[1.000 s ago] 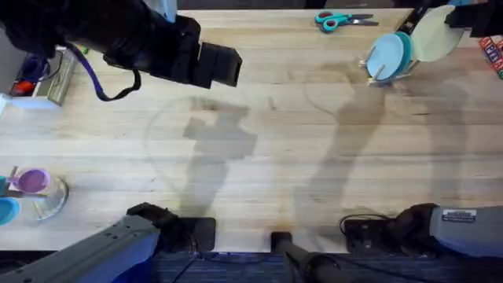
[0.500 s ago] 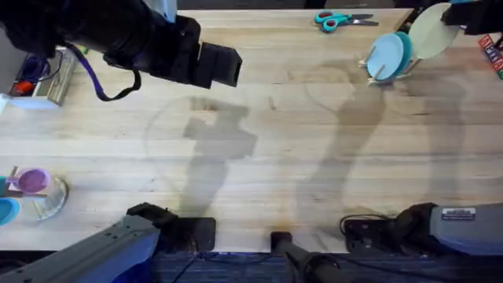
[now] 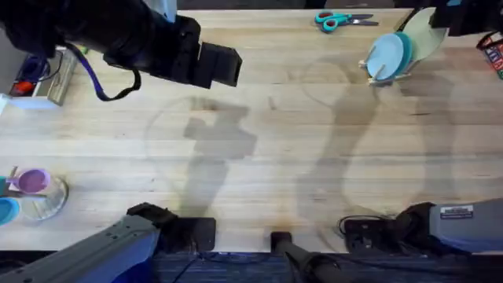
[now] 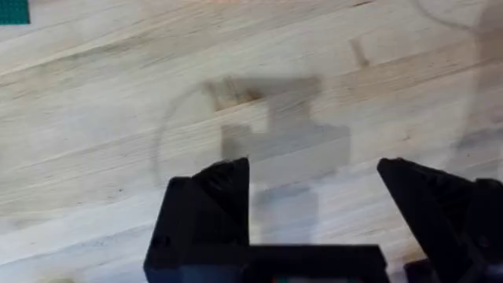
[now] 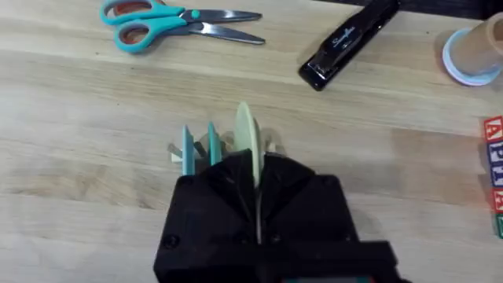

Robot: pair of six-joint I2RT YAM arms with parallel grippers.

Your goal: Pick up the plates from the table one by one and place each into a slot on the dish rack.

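Observation:
The cream-yellow plate [image 3: 425, 41] [image 5: 245, 137] is held on edge in my right gripper [image 3: 445, 20] [image 5: 253, 169], just above the far-right end of the dish rack [image 3: 380, 76] [image 5: 174, 154]. In the rack's slots a light blue plate [image 3: 384, 56] [image 5: 187, 148] stands upright, with a darker teal plate [image 3: 405, 45] [image 5: 212, 144] beside it. My left gripper [image 3: 222, 64] [image 4: 314, 196] hangs open over bare table [image 3: 299, 149] at the back, left of centre, with nothing between its fingers.
Teal-handled scissors [image 3: 344, 19] [image 5: 174, 17] lie behind the rack. A black stapler [image 5: 349, 42], a tape roll [image 5: 474, 53] and lettered blocks [image 3: 493, 53] are to its right. A purple lid [image 3: 31, 181] and a glass jar [image 3: 49, 198] sit at the left edge.
My right gripper has shifted the cream-yellow plate slightly left and down, closer to the rack. The left arm has not moved.

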